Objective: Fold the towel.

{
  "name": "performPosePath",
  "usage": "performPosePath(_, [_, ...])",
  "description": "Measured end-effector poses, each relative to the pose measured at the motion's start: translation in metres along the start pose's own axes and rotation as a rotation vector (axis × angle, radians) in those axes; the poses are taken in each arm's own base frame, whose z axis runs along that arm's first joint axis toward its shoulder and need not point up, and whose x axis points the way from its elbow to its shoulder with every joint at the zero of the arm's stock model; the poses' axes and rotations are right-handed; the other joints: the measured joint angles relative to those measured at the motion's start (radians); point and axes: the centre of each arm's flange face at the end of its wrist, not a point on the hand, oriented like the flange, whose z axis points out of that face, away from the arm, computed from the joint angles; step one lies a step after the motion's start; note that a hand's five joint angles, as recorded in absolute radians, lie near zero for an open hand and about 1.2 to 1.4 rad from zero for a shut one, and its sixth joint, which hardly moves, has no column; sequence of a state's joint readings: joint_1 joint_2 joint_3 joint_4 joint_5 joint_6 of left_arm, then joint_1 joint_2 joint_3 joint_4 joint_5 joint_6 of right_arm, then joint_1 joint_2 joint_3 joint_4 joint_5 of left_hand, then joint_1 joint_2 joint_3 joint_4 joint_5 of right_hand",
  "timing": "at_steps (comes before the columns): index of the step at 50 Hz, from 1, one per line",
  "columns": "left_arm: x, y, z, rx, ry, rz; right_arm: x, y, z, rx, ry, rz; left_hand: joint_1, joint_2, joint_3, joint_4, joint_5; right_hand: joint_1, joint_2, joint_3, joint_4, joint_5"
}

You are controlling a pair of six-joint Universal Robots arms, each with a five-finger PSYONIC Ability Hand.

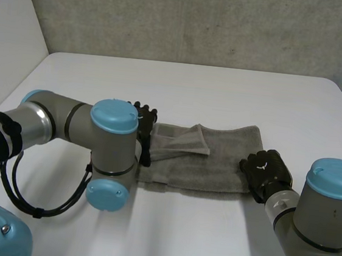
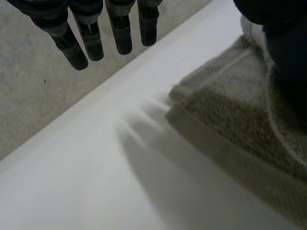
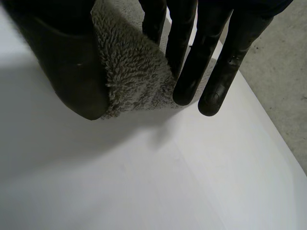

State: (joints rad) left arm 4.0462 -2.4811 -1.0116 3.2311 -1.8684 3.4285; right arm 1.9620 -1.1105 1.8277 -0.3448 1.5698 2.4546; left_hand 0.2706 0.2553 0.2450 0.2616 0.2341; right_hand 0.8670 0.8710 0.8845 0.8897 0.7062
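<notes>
Towel (image 1: 216, 163) is lying flat near the middle of the white table (image 1: 193, 87), its long axis running side to side across the robot's front, from one hand to the other. At the left end a flap (image 1: 185, 143) is lying doubled over onto the main panel. The rest is sitting in two layers. Left hand (image 1: 145, 120) is hovering at the left short end. In its wrist view the fingers (image 2: 91, 40) are hanging straight and spread over bare table, clear of the cloth, with the towel's folded corner lying off to the thumb side, so this hand is reading as relaxed and holding nothing. Right hand (image 1: 266, 170) is sitting at the near right corner. In its wrist view a tuft of the pile is standing between the thumb (image 3: 62, 62) and the straight fingers (image 3: 189, 72), so it is pinching that corner. Relation governing the next move: the free length of towel is stretching leftward from the right hand, along the long axis, toward the left hand. Judging that the right hand, already gripping, is the one placed to carry its end across, and that the left hand is close enough to steady the doubled end. Risk, as a judgement: a one-corner pinch is likely to drag the far corner askew.
</notes>
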Motion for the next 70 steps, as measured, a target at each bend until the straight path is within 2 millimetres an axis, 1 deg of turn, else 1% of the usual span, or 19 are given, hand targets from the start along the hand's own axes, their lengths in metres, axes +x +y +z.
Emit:
performPosePath(4, [0.002, -0.009, 0.001, 0.031, 0.016, -0.008, -0.001, 0.001, -0.001, -0.004, -0.002, 0.0, 0.0, 0.0, 0.0, 0.0, 0.0, -0.016, -0.034, -0.046, -0.046, -0.039])
performPosePath(5, [0.005, -0.012, 0.0, 0.043, 0.031, -0.009, -0.001, 0.001, -0.001, -0.005, -0.003, 0.0, 0.0, 0.0, 0.0, 0.0, 0.0, -0.099, -0.117, -0.128, -0.126, -0.11])
performPosePath(6, [0.008, -0.015, -0.001, 0.056, 0.054, -0.008, -0.001, 0.002, -0.001, -0.008, -0.004, 0.001, 0.0, 0.0, 0.0, 0.0, 0.0, -0.245, -0.254, -0.263, -0.264, -0.27])
performPosePath(8, [0.019, -0.02, -0.005, 0.082, 0.114, -0.004, -0.001, 0.003, -0.002, -0.015, -0.005, 0.001, 0.0, 0.0, 0.0, 0.0, 0.0, -0.364, -0.346, -0.365, -0.367, -0.378])
performPosePath(12, [0.036, -0.024, -0.012, 0.114, 0.207, 0.008, -0.002, 0.006, -0.003, -0.023, -0.008, 0.003, 0.0, 0.0, 0.0, 0.0, 0.0, -0.385, -0.351, -0.375, -0.377, -0.395])
performPosePath(16, [0.046, -0.024, -0.015, 0.124, 0.247, 0.015, -0.002, 0.007, -0.004, -0.027, -0.009, 0.004, 0.0, 0.0, 0.0, 0.0, 0.0, -0.386, -0.351, -0.375, -0.377, -0.395])
performPosePath(20, [0.052, -0.021, -0.011, 0.132, 0.257, 0.018, -0.003, 0.007, -0.005, -0.03, -0.012, 0.004, 0.0, 0.0, 0.0, 0.0, 0.0, -0.384, -0.351, -0.375, -0.377, -0.394])
performPosePath(27, [0.058, -0.022, 0.004, 0.16, 0.245, 0.011, -0.003, 0.008, -0.005, -0.031, -0.015, 0.004, 0.0, 0.0, 0.0, 0.0, 0.0, -0.381, -0.351, -0.375, -0.377, -0.394])
performPosePath(33, [0.057, -0.029, 0.013, 0.191, 0.213, -0.001, -0.003, 0.008, -0.006, -0.03, -0.018, 0.004, 0.0, 0.0, 0.001, 0.0, 0.005, -0.374, -0.351, -0.375, -0.377, -0.392])
performPosePath(36, [0.053, -0.035, 0.019, 0.209, 0.171, -0.011, -0.003, 0.008, -0.006, -0.028, -0.018, 0.004, 0.0, 0.0, 0.001, 0.0, 0.006, -0.369, -0.351, -0.375, -0.377, -0.392])
performPosePath(39, [0.048, -0.037, 0.026, 0.215, 0.129, -0.019, -0.003, 0.007, -0.005, -0.025, -0.016, 0.003, 0.0, 0.0, 0.001, 0.0, 0.006, -0.366, -0.351, -0.375, -0.377, -0.387])
performPosePath(43, [0.039, -0.033, 0.036, 0.202, 0.07, -0.005, -0.003, 0.006, -0.005, -0.021, -0.014, 0.003, 0.0, 0.0, 0.001, 0.0, 0.006, -0.345, -0.349, -0.366, -0.374, -0.361])
performPosePath(48, [0.021, -0.023, 0.048, 0.158, -0.01, 0.045, -0.002, 0.006, -0.004, -0.017, -0.012, 0.004, 0.0, 0.0, 0.001, 0.0, 0.006, -0.318, -0.341, -0.343, -0.35, -0.332])
performPosePath(52, [0.011, -0.016, 0.05, 0.111, -0.048, 0.072, -0.002, 0.006, -0.004, -0.016, -0.01, 0.004, 0.0, 0.0, 0.001, 0.0, 0.006, -0.25, -0.254, -0.27, -0.28, -0.265])
performPosePath(55, [0.01, -0.012, 0.047, 0.084, -0.051, 0.082, -0.002, 0.005, -0.004, -0.014, -0.009, 0.004, 0.0, 0.0, 0.001, 0.0, 0.006, -0.21, -0.216, -0.232, -0.24, -0.227])
performPosePath(62, [0.012, -0.013, 0.032, 0.041, -0.029, 0.094, 0.0, 0.004, -0.003, -0.001, 0.006, 0.004, 0.0, 0.0, 0.001, 0.0, 0.006, -0.048, -0.052, -0.054, -0.058, -0.059])
performPosePath(64, [0.013, -0.015, 0.027, 0.037, -0.02, 0.092, 0.0, 0.004, -0.002, 0.003, 0.009, 0.004, 0.0, 0.0, 0.001, 0.0, 0.006, 0.027, 0.035, 0.039, 0.033, 0.025])
performPosePath(66, [0.015, -0.018, 0.019, 0.033, -0.007, 0.083, 0.0, 0.004, -0.002, 0.006, 0.013, 0.004, 0.0, 0.0, 0.001, 0.0, 0.006, 0.148, 0.165, 0.188, 0.185, 0.183])
performPosePath(70, [0.015, -0.022, 0.008, 0.029, 0.011, 0.063, 0.001, 0.003, -0.002, 0.01, 0.017, 0.005, 0.0, 0.0, 0.001, 0.0, 0.006, 0.321, 0.329, 0.401, 0.402, 0.383])
